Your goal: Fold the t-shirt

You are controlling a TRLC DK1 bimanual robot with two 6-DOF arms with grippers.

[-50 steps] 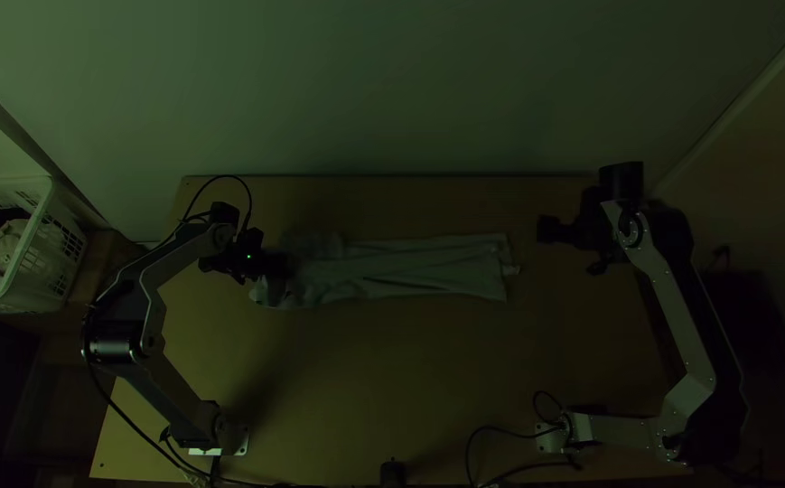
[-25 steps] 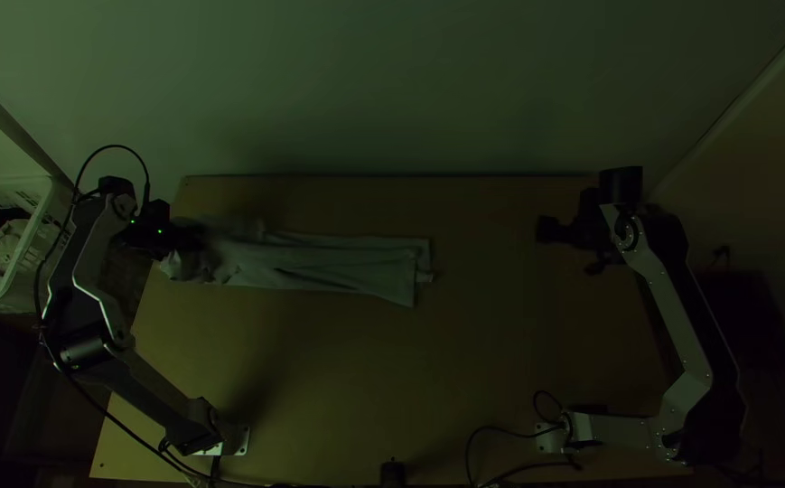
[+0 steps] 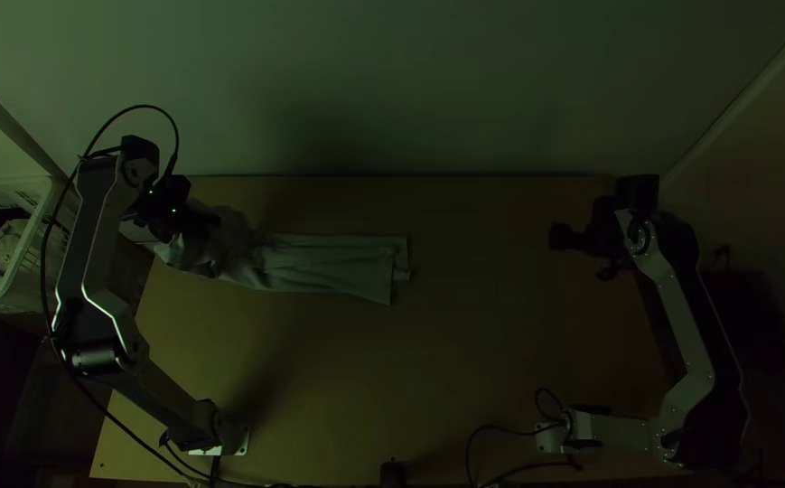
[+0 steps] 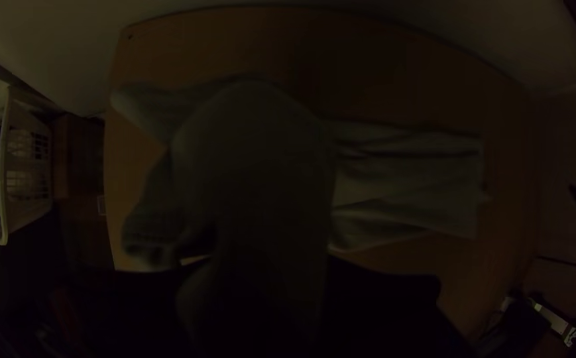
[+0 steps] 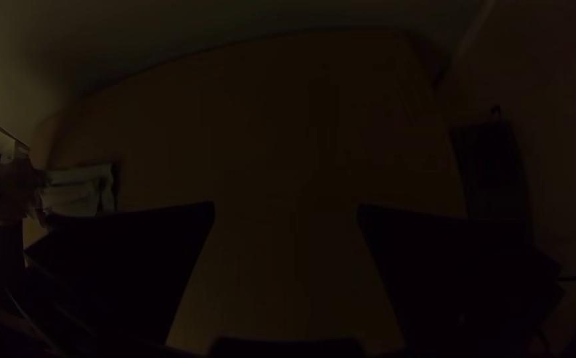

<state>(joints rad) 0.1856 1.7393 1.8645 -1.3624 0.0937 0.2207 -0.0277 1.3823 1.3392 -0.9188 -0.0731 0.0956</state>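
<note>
Presently, at upper left, the t-shirt (image 3: 329, 263) is clamped by the left claw (image 3: 200, 217); at right, the right claw (image 3: 558, 237) is spread apart.

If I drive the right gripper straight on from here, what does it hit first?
Most likely the table: the right gripper appears to aim down at bare wood, with the shirt off toward the left arm. Its height above the wood is hard to judge.
</note>
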